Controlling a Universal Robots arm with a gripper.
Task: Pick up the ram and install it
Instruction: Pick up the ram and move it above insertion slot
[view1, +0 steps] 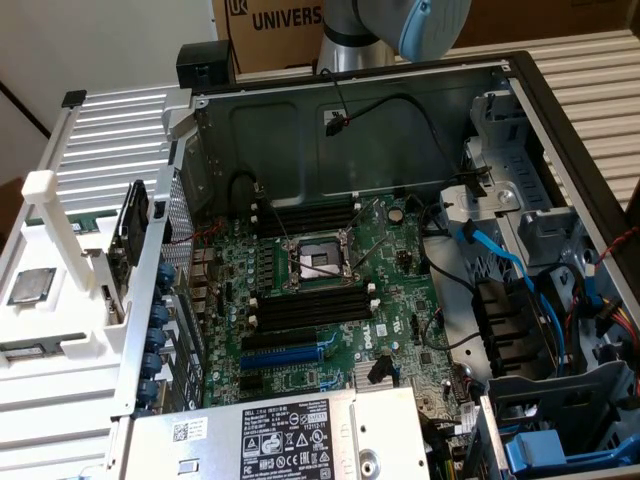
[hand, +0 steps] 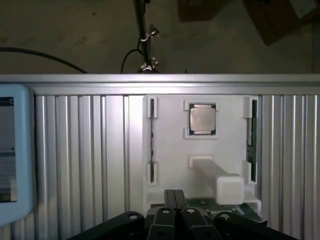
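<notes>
White holder, ram at edge — tool apart

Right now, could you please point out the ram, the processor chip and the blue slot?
ram (hand: 250, 145), wrist view, its green edge.
processor chip (hand: 202, 119), wrist view, middle of its metal lid.
blue slot (view1: 285, 354), exterior view, its middle.

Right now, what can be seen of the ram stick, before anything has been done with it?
The ram is a long, thin green circuit-board stick, seen edge-on in the wrist view. It stands on its edge in a narrow slot of the white holder, with white tabs at both ends. It sits beside the square processor chip, apart from it. Its chips and label cannot be made out. The gripper is apart from it, so it is not yet picked up.
</notes>
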